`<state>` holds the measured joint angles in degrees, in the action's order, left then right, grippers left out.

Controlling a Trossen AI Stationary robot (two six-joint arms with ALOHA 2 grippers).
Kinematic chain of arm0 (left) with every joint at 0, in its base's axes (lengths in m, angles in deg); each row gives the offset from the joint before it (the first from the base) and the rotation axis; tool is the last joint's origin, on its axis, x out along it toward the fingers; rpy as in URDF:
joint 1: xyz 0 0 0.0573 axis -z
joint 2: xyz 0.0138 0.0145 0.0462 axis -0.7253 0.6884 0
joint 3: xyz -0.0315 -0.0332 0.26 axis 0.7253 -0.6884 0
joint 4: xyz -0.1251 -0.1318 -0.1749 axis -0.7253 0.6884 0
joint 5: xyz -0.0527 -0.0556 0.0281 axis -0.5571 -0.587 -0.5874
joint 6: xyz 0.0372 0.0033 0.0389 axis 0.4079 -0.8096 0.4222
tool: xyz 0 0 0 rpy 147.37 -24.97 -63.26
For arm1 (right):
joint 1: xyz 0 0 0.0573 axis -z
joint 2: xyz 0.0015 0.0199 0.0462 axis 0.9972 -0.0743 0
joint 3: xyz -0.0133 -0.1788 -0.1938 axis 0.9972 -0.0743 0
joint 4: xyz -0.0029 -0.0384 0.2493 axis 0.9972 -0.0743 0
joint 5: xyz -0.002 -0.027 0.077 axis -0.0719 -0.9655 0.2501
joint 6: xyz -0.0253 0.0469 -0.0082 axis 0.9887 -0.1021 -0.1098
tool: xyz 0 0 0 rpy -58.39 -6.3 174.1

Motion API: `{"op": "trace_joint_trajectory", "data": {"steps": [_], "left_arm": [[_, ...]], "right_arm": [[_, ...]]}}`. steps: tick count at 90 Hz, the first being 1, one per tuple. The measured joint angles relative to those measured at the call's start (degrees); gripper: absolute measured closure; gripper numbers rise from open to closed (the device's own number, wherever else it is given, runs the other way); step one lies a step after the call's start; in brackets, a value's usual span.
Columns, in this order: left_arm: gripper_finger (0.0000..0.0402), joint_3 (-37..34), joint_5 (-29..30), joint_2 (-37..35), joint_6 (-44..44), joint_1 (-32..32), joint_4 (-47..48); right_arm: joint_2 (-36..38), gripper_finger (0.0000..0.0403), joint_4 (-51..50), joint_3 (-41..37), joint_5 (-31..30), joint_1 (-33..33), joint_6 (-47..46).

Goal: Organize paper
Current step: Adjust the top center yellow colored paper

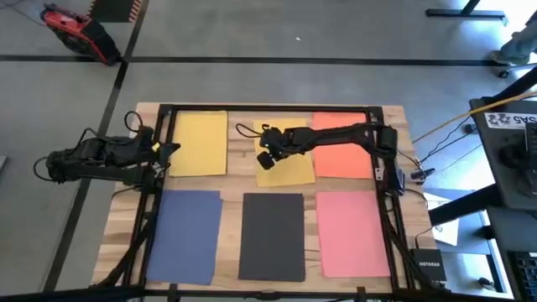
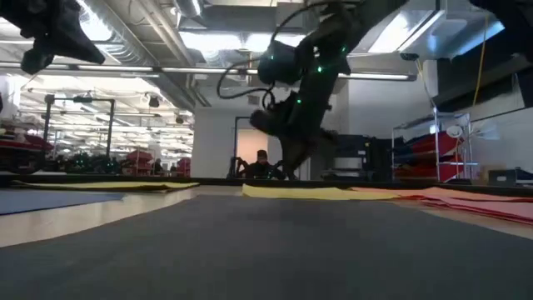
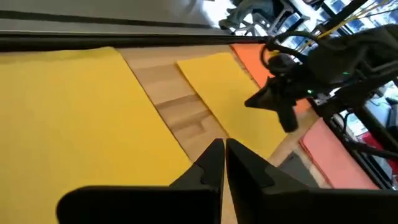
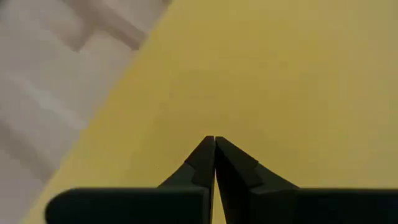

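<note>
Six sheets of paper lie flat on the wooden table. Along the far side are a yellow sheet [image 1: 198,144], a second, slightly skewed yellow sheet [image 1: 289,168] and an orange sheet [image 1: 342,149]. Along the near side are blue [image 1: 186,236], dark grey [image 1: 273,236] and pink [image 1: 352,233]. My right gripper [image 1: 267,159] reaches in from the right over the orange sheet, shut, with its tips down on the middle yellow sheet [image 4: 280,81]. My left gripper [image 3: 224,146] is shut and raised at the table's left edge beside the far-left yellow sheet [image 3: 68,118]. My right gripper sets its shut fingertips [image 4: 214,142] on the top face of the middle yellow sheet, near the sheet's left edge [image 4: 134,112]. The fingers slant down from the table's right side. The sheet lies flat on the table under them [image 2: 316,192].
Black frame rails [image 1: 159,151] run along the table's left, right and far sides. Bare wood [image 3: 180,115] shows between the two yellow sheets. Cables and a small box [image 1: 426,264] lie off the table's right side.
</note>
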<state>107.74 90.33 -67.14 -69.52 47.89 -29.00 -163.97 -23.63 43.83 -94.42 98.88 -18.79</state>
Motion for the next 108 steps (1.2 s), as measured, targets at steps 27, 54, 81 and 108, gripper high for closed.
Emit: {"op": "trace_joint_trajectory", "data": {"steps": [27, 54, 81, 108], "left_arm": [[0.0402, 0.0, 0.0, 0.0, -1.05, 0.0, 0.0], [0.0402, 0.0, 0.11, 0.0, -1.07, 0.0, -0.02], [0.0402, 0.0, 0.58, 0.0, -1.07, 0.0, 0.79], [0.0402, 0.0, 0.66, 0.0, -1.7, 0.0, 1.31]], "right_arm": [[-4.43, 0.0403, 0.74, 0.33, 6.7, 1.62, 3.34], [-4.74, 0.0403, 4.05, 0.23, 9.04, 2.58, -0.14], [-4.86, 0.0403, 4.92, 0.17, 10.02, 4.31, -0.03], [-0.85, 0.0403, -8.07, 7.83, 12.17, 3.86, 19.39]]}}
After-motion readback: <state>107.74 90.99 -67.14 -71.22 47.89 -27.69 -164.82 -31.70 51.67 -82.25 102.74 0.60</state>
